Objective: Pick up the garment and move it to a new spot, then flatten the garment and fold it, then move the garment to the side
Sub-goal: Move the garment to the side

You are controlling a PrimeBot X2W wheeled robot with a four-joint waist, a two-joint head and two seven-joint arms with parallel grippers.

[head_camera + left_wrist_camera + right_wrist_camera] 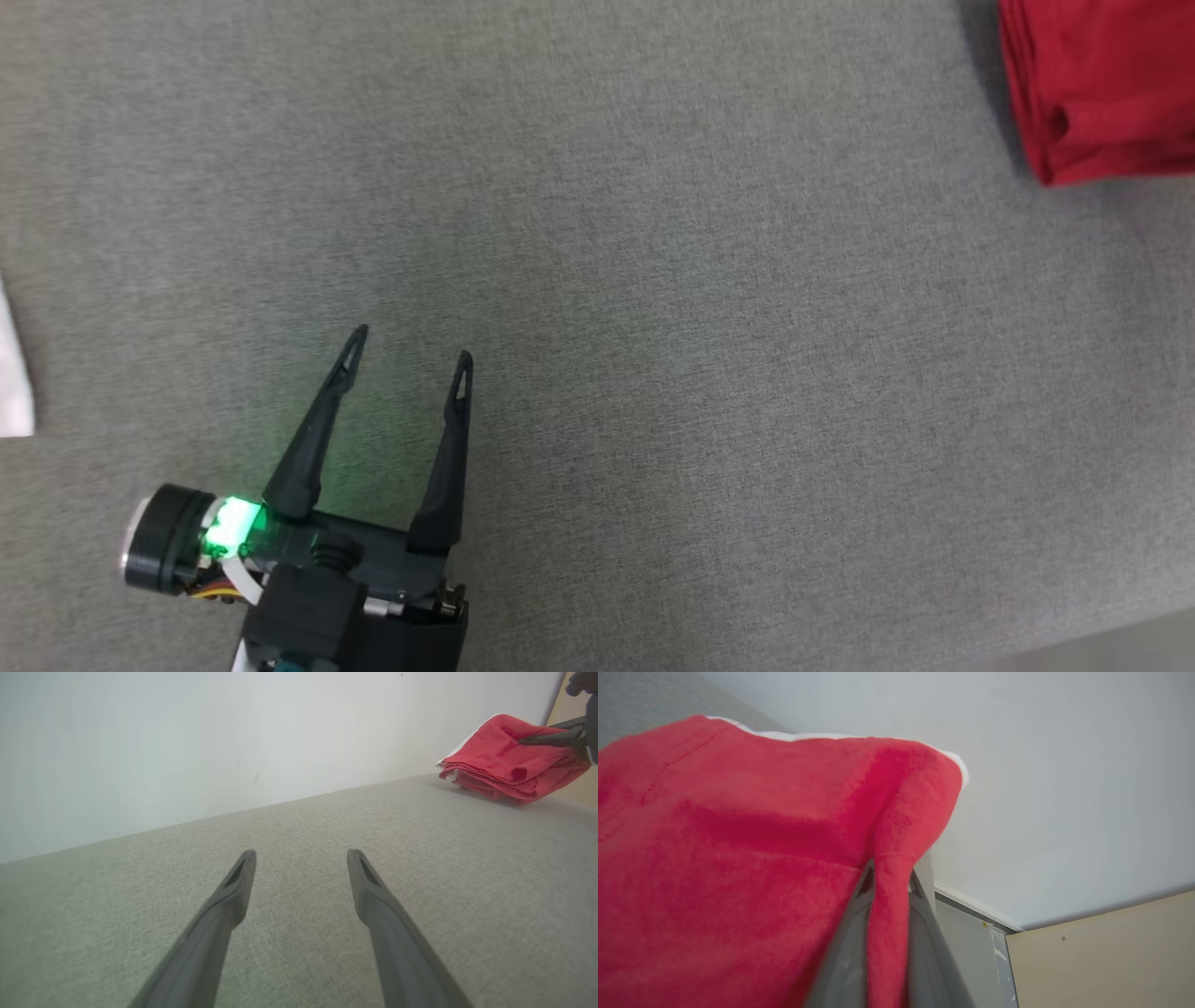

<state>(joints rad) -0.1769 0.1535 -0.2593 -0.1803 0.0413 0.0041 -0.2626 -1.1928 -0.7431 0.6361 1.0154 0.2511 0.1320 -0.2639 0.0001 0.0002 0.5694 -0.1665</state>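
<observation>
You have the folded red garment well off at 2 o'clock from the left gripper, its fingers apart and empty; the right gripper, pinched onto a fold of it, is the nearer arm.

A grey woven surface lies flat and bare over most of its width. Toward its left side sits a white scrap, cut off by the frame. A white wall rises from the surface's far edge and bears a few small dark marks. A beige panel adjoins the wall, with white trim nearby.
</observation>
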